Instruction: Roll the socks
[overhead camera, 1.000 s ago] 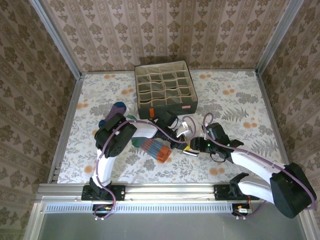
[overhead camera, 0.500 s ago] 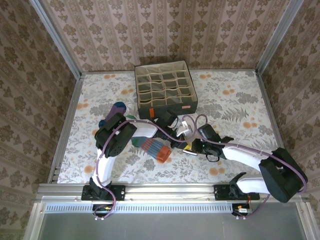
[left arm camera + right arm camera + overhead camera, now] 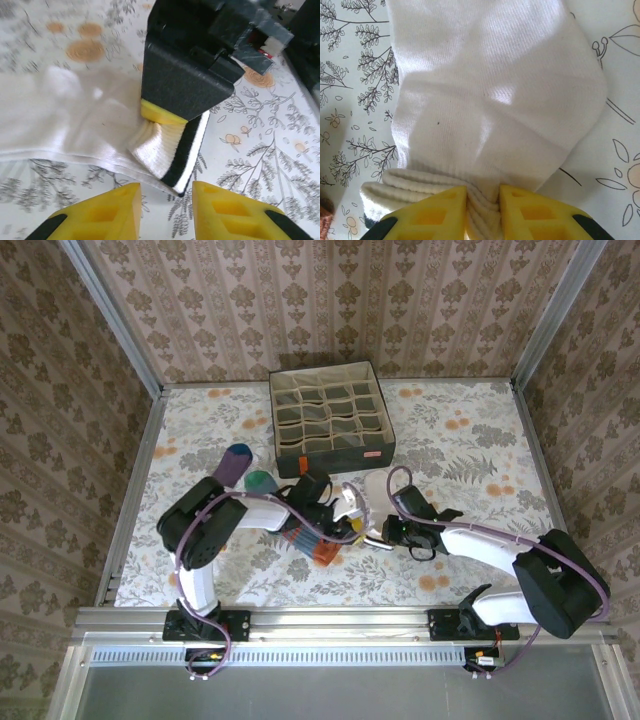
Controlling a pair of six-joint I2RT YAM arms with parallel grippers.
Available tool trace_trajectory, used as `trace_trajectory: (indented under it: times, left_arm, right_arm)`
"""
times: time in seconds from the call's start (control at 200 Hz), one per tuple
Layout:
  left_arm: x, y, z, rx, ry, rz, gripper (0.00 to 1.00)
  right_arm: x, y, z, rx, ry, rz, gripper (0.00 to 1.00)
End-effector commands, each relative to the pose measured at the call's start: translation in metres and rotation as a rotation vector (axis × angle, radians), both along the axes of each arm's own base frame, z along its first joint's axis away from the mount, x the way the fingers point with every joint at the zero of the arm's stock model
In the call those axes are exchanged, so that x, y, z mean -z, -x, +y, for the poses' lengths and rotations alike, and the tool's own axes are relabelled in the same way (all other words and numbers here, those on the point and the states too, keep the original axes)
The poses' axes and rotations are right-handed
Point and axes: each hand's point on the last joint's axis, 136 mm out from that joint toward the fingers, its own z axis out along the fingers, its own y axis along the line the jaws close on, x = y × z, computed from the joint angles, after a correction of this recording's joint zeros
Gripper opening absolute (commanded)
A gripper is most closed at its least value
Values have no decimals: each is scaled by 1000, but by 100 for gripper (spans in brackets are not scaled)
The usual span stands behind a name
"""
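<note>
**Risk note: thin pinch on the cuff, two grippers crowded together**

Right gripper (image 3: 482,210): fingers clamped on the ribbed cuff (image 3: 470,202) of the white sock (image 3: 490,100), with only the folded edge layers between them. Left gripper (image 3: 165,210): fingers apart, nothing between them, hanging just beside that cuff where the black stripe shows.

The sock body lies flat on the floral table (image 3: 470,440), near the middle. The striped sock (image 3: 318,548) is just to its left, the purple sock (image 3: 235,462) is further left, and the fabric box (image 3: 330,420) sits behind.

Judged risks:
- The grip is shallow, so the cuff may slip out once rolling starts and the fold may spring open.
- The toe end is unpinned, so the sock may drag across the cloth instead of rolling.
- The grippers are nearly touching, so the left fingers may close on the right one's pad rather than on fabric.
</note>
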Motion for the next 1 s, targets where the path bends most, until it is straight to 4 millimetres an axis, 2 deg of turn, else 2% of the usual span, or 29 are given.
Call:
trace_trajectory:
  times: [0.0, 0.085, 0.21, 0.49, 0.795, 0.86, 0.975, 1.0]
  left_arm:
    - [-19, 5, -10, 80, 108, -289, 32]
    - [-7, 15, -13, 128, 65, -385, 33]
    - [7, 26, -19, 204, 0, -425, 32]
    - [34, 13, -21, 201, -119, -463, 32]
    - [56, 11, -18, 250, -219, -458, 33]
    - [59, 10, -17, 253, -277, -453, 28]
    - [57, 14, -13, 294, -337, -387, 10]
    - [57, 17, -12, 306, -337, -370, 6]
  right_arm:
    - [33, 39, -24, -14, 120, 178, 23]
    - [40, 43, -25, -23, 138, 212, 23]
    - [42, 44, -24, -29, 140, 228, 23]
    - [42, 45, -23, -48, 142, 239, 21]
    - [42, 46, -18, -56, 107, 258, 19]
    - [40, 46, -16, -60, 94, 255, 19]
    - [31, 41, -14, -59, 64, 218, 26]
    - [21, 37, -12, -54, 38, 181, 27]
